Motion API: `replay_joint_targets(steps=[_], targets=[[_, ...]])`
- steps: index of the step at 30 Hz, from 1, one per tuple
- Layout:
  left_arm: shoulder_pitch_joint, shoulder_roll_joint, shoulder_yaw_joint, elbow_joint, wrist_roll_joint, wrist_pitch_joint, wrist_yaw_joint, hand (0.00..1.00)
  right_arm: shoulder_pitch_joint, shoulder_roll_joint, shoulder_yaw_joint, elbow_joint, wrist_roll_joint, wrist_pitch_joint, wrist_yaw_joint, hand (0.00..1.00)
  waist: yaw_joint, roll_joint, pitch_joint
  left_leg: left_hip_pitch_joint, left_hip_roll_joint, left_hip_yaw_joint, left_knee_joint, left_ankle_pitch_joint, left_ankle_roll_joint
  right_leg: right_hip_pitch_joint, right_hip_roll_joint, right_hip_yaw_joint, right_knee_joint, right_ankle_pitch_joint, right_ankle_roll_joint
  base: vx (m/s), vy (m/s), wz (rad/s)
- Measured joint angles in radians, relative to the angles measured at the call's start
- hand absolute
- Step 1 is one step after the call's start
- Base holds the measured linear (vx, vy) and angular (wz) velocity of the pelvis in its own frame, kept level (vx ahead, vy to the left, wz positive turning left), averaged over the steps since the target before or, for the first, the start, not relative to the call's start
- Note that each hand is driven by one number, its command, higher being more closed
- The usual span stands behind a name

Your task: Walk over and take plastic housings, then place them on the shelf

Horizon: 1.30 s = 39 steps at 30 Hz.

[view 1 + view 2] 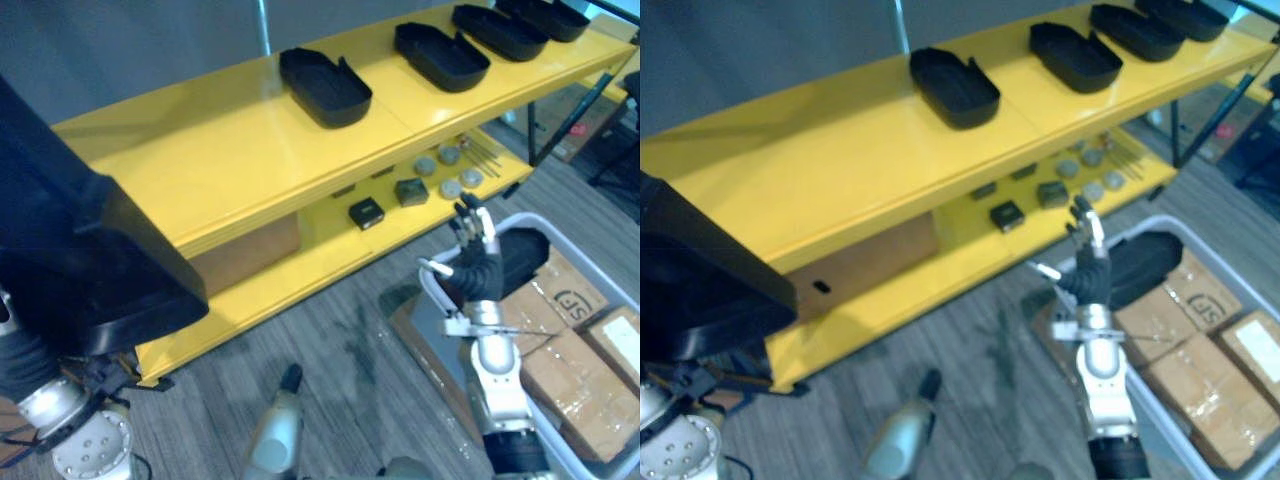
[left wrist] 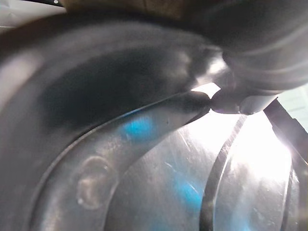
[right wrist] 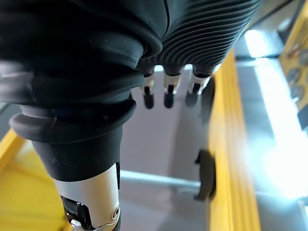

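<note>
Plastic housing (image 1: 80, 260), seemingly stiff, light and best gripped by its rim, rests against left robot hand (image 2: 260, 43) (grip impossible to tell); right robot hand (image 1: 478, 250) hangs spread.

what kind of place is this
Likely a factory or warehouse floor: a long yellow shelf with black housings in a row on top, small parts on its lower level, and a grey bin of cardboard boxes beside it.
</note>
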Motion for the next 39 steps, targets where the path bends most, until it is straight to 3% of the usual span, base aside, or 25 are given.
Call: replay_joint_targets(steps=[2,3,4,5,6,7,8,10,13,16,17,18,19,20,21,22,23,24,25,27,29,32,34,37,39], targets=[[0.011,0.000,0.011,-0.003,0.027,0.002,-0.020,1.00,0.023,0.028,-0.021,-0.014,0.021,0.003,-0.008,0.00,0.001,-0.007,0.001,-0.020,-0.015,0.011,0.063,-0.037,0.013,0.017,-0.010,-0.006,-0.011,-0.006,-0.009,0.08,0.075,0.08],[0.019,0.003,0.014,-0.012,0.028,0.002,-0.038,1.00,0.030,0.040,-0.033,-0.015,0.021,0.004,-0.011,0.00,0.001,-0.016,0.002,-0.042,-0.025,0.027,0.119,-0.070,0.037,0.032,-0.021,-0.017,-0.025,-0.009,-0.017,0.16,0.117,0.09],[0.025,0.006,0.009,-0.024,0.031,-0.004,-0.065,1.00,0.060,0.052,-0.053,-0.022,0.020,0.004,-0.030,0.00,-0.002,-0.025,-0.001,-0.066,-0.041,0.106,0.255,-0.165,0.104,0.051,-0.029,-0.012,0.029,0.000,-0.047,0.22,0.159,0.32],[0.024,0.019,0.008,-0.023,0.036,-0.005,-0.067,1.00,0.086,0.053,-0.055,-0.034,0.019,0.003,-0.046,0.00,-0.008,-0.019,-0.003,-0.065,-0.045,0.097,0.298,-0.215,0.075,-0.013,-0.050,0.057,0.205,0.031,-0.095,0.19,0.127,0.34],[0.019,0.032,0.008,-0.024,0.039,-0.005,-0.068,1.00,0.096,0.054,-0.055,-0.034,0.018,0.003,-0.053,0.00,-0.009,-0.029,-0.007,-0.062,-0.053,0.094,0.305,-0.230,0.075,-0.061,-0.060,0.101,0.289,0.064,-0.128,0.19,0.155,0.36],[0.012,0.060,0.010,-0.024,0.038,-0.005,-0.067,1.00,0.098,0.057,-0.055,-0.034,0.016,0.003,-0.054,0.00,-0.011,-0.046,-0.018,-0.055,-0.059,0.091,0.299,-0.242,0.079,-0.122,-0.068,0.159,0.388,0.143,-0.131,0.27,0.105,0.24],[-0.005,0.110,0.010,-0.022,0.038,0.000,-0.066,1.00,0.082,0.057,-0.067,-0.034,-0.006,-0.003,-0.064,0.00,-0.018,-0.052,-0.023,-0.027,-0.051,0.063,0.275,-0.247,0.099,-0.189,-0.063,0.209,0.492,0.217,-0.112,0.29,0.065,0.21],[-0.046,0.125,0.012,-0.010,0.037,0.011,-0.063,1.00,0.036,0.049,-0.075,-0.033,-0.039,-0.004,-0.074,0.00,-0.027,-0.051,-0.023,0.020,-0.036,0.050,0.255,-0.260,0.112,-0.232,-0.032,0.229,0.482,0.096,-0.093,0.24,0.009,0.09],[-0.089,0.126,0.012,0.015,0.027,0.045,-0.060,1.00,-0.024,0.009,-0.092,-0.039,-0.080,-0.004,-0.074,0.00,-0.032,-0.021,-0.031,0.090,0.003,0.051,0.219,-0.288,0.110,-0.295,0.035,0.280,0.264,0.067,-0.077,0.22,-0.008,-0.04],[-0.122,0.125,0.001,0.034,0.015,0.071,-0.055,1.00,-0.036,-0.053,-0.165,-0.074,-0.080,0.001,-0.076,0.00,-0.047,0.001,-0.052,0.109,0.028,-0.003,0.239,-0.337,0.077,-0.364,0.099,0.434,0.053,0.126,-0.045,0.23,-0.089,0.45],[-0.126,0.122,-0.012,0.041,0.014,0.083,-0.057,1.00,-0.032,-0.055,-0.196,-0.086,-0.080,0.008,-0.088,0.00,-0.064,-0.008,-0.058,0.121,0.025,-0.044,0.239,-0.350,0.056,-0.358,0.101,0.464,0.023,0.160,-0.031,0.30,-0.294,0.94],[-0.125,0.121,-0.020,0.041,0.014,0.089,-0.057,1.00,-0.029,-0.055,-0.211,-0.093,-0.082,0.009,-0.096,0.00,-0.064,-0.019,-0.065,0.130,0.022,-0.058,0.235,-0.359,0.046,-0.356,0.099,0.468,0.015,0.173,-0.021,0.34,-0.425,0.95],[-0.111,0.120,-0.035,0.029,0.016,0.100,-0.057,1.00,-0.025,-0.057,-0.236,-0.113,-0.090,0.009,-0.104,0.00,-0.058,-0.051,-0.087,0.138,0.016,-0.074,0.225,-0.375,0.025,-0.345,0.083,0.448,-0.005,0.189,-0.022,0.31,-0.441,0.83],[-0.093,0.104,-0.050,0.013,0.017,0.107,-0.060,1.00,-0.026,-0.076,-0.246,-0.151,-0.089,0.006,-0.117,0.00,-0.060,-0.060,-0.104,0.129,0.028,-0.088,0.235,-0.399,-0.003,-0.341,0.077,0.420,-0.003,0.244,0.031,0.31,-0.490,0.84],[-0.082,0.084,-0.071,0.010,0.017,0.108,-0.064,1.00,-0.025,-0.093,-0.254,-0.161,-0.089,0.002,-0.119,0.00,-0.061,-0.037,-0.115,0.121,0.063,-0.083,0.236,-0.405,-0.009,-0.337,0.096,0.384,0.008,0.231,0.007,0.26,-0.467,0.85],[-0.070,0.064,-0.105,0.006,0.023,0.110,-0.070,1.00,-0.030,-0.126,-0.264,-0.165,-0.078,-0.006,-0.124,0.00,-0.063,-0.007,-0.139,0.092,0.137,-0.019,0.224,-0.381,-0.019,-0.344,0.118,0.339,0.007,0.221,-0.016,0.23,-0.420,0.64],[-0.074,0.064,-0.117,0.006,0.026,0.112,-0.073,1.00,-0.038,-0.141,-0.271,-0.161,-0.070,-0.006,-0.126,0.00,-0.068,0.007,-0.140,0.088,0.165,0.022,0.209,-0.360,-0.028,-0.346,0.124,0.323,0.006,0.221,-0.019,0.21,-0.342,0.76],[-0.092,0.064,-0.127,0.006,0.035,0.115,-0.074,1.00,-0.055,-0.159,-0.281,-0.151,-0.061,-0.005,-0.137,0.00,-0.077,0.043,-0.145,0.084,0.197,0.091,0.152,-0.321,-0.055,-0.343,0.133,0.287,-0.006,0.231,-0.035,0.19,-0.258,0.63],[-0.126,0.070,-0.123,0.006,0.037,0.121,-0.072,1.00,-0.066,-0.158,-0.292,-0.150,-0.058,-0.005,-0.143,0.00,-0.077,0.056,-0.145,0.108,0.207,0.112,0.074,-0.275,-0.078,-0.343,0.134,0.275,-0.012,0.233,-0.038,0.18,-0.217,0.51],[-0.165,0.071,-0.123,0.007,0.036,0.130,-0.062,1.00,-0.066,-0.158,-0.297,-0.150,-0.058,-0.006,-0.141,0.00,-0.083,0.065,-0.140,0.161,0.213,0.136,-0.003,-0.239,-0.081,-0.318,0.134,0.270,-0.019,0.233,-0.038,0.13,-0.103,0.17],[-0.179,0.076,-0.122,0.010,0.036,0.153,-0.049,1.00,-0.063,-0.158,-0.312,-0.154,-0.054,-0.007,-0.135,0.00,-0.093,0.066,-0.139,0.209,0.218,0.168,-0.031,-0.235,-0.081,-0.284,0.134,0.266,-0.028,0.233,-0.038,0.11,-0.027,-0.06],[-0.186,0.080,-0.098,0.040,0.023,0.191,-0.049,1.00,-0.049,-0.136,-0.357,-0.202,-0.020,-0.026,-0.118,0.00,-0.111,0.047,-0.129,0.242,0.204,0.212,-0.052,-0.235,-0.081,-0.256,0.117,0.279,-0.058,0.233,-0.038,0.08,0.053,-0.16],[-0.185,0.080,-0.079,0.066,0.019,0.231,-0.069,1.00,-0.019,-0.112,-0.365,-0.238,-0.020,-0.034,-0.114,0.00,-0.114,0.027,-0.121,0.254,0.190,0.236,-0.052,-0.236,-0.080,-0.241,0.104,0.285,-0.085,0.239,-0.028,0.03,0.088,-0.13],[-0.186,0.081,-0.067,0.073,0.017,0.277,-0.115,1.00,0.006,-0.102,-0.365,-0.283,-0.024,-0.040,-0.111,0.00,-0.118,0.024,-0.123,0.262,0.184,0.243,-0.055,-0.236,-0.080,-0.225,0.100,0.287,-0.109,0.251,-0.019,0.01,0.038,-0.04],[-0.187,0.087,-0.065,0.084,0.016,0.331,-0.148,1.00,0.009,-0.102,-0.365,-0.287,-0.026,-0.039,-0.097,0.00,-0.119,0.023,-0.125,0.290,0.185,0.273,-0.068,-0.233,-0.075,-0.202,0.100,0.296,-0.129,0.256,-0.017,-0.01,0.033,-0.14]])
